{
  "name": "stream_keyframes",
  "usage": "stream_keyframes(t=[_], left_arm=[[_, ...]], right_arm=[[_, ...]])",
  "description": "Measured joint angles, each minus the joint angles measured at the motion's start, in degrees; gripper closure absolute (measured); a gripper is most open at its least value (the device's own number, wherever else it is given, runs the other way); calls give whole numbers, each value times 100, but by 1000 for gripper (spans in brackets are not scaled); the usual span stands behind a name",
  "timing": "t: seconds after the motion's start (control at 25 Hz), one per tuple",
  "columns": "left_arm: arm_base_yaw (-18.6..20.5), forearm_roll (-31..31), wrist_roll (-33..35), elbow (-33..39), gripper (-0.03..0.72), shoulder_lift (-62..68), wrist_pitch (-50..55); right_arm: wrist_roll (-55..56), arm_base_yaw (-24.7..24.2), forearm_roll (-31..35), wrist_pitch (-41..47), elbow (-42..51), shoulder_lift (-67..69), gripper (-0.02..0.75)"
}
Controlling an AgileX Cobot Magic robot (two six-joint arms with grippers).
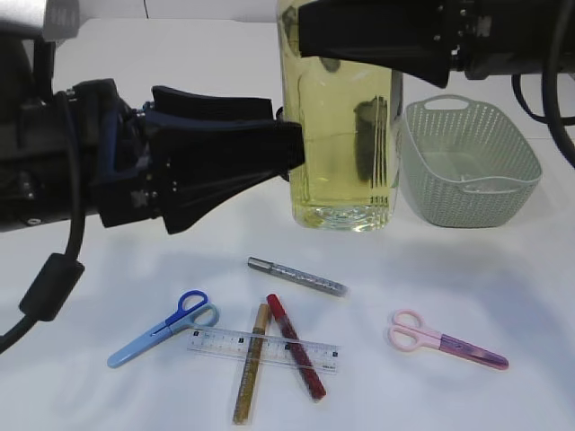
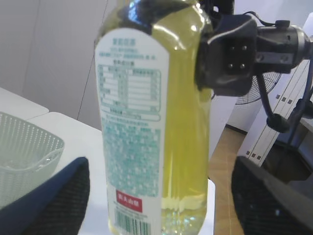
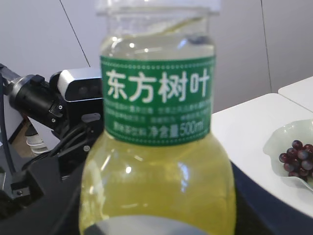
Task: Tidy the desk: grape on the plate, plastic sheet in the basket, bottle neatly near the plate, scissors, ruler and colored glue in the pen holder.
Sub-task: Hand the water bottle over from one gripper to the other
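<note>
A tall bottle (image 1: 346,153) of yellow liquid is held upright above the table. My right gripper (image 1: 355,40) is shut on its upper part from the right. My left gripper (image 1: 287,135) is open at its left side. In the left wrist view both fingers (image 2: 54,196) stand clear of the bottle (image 2: 151,122). In the right wrist view the bottle (image 3: 156,147) fills the frame. Grapes (image 3: 296,156) lie on a plate (image 3: 279,142). Blue scissors (image 1: 162,328), pink scissors (image 1: 445,341), a ruler (image 1: 216,341) and glue pens (image 1: 296,276) lie in front. The plastic sheet and pen holder are out of view.
A pale green basket (image 1: 472,166) stands right of the bottle, close to it. A red glue pen (image 1: 296,359) and a gold one (image 1: 252,368) cross the ruler. The left arm's dark bulk covers the left side of the exterior view.
</note>
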Motion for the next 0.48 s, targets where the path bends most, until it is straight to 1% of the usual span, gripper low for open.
stream_keyframes(t=[0.24, 0.48], left_arm=[[0, 204, -50, -366, 21, 243, 11], [0, 465, -428, -892, 21, 755, -245]], right_arm=[[0, 0, 0, 3, 0, 0, 258], [0, 0, 0, 3, 0, 0, 258]])
